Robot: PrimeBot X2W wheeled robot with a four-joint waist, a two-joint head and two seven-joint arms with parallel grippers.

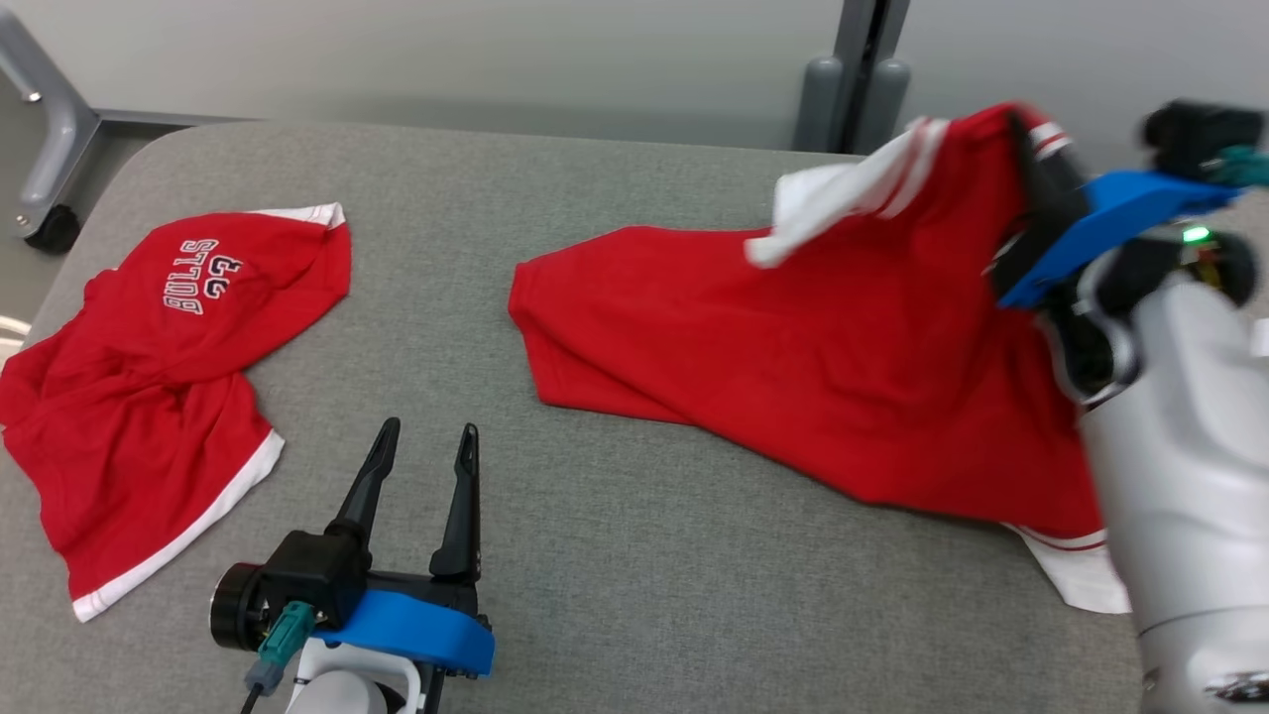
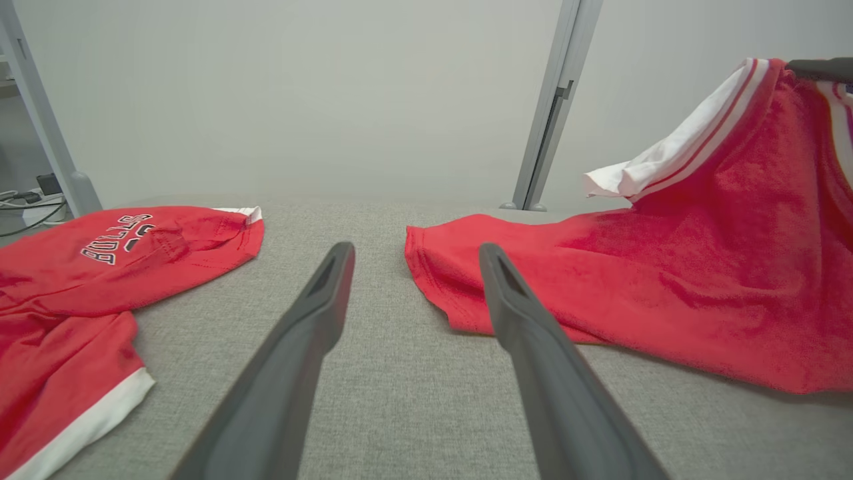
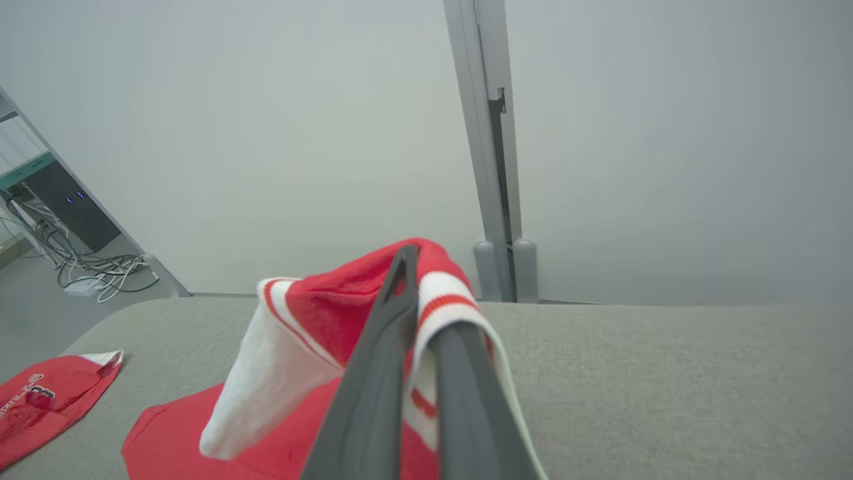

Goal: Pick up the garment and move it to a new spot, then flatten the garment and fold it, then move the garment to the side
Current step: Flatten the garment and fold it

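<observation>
- Right jaws: pressed together on the red-and-white striped band of the red garment [image 1: 823,367]. My right gripper [image 1: 1021,129] holds that edge lifted above the grey table [image 1: 615,595], at the far right.
- Right wrist view: the cloth passes between my two fingers, and the striped band drapes over one fingertip and hides it.
- Garment position: the right half of the table. The pinched end hangs from my grip, and the rest slopes down to lie on the surface, with its left edge near the table's middle. A white-trimmed corner shows at the near right, beside my pale forearm [image 1: 1180,516].
- Head view: the lifted part is blurred, so I cannot read the finer folds.
- Left jaws: spread wide, with nothing between them. My left gripper [image 1: 428,431] sits low over the near table, fingers pointing away from me, apart from both cloths.
- Second red garment [image 1: 149,397], white-trimmed and printed "BULLS 23": crumpled at the table's left, well apart from the held one.
- Grey post [image 1: 853,89]: upright behind the far edge.
</observation>
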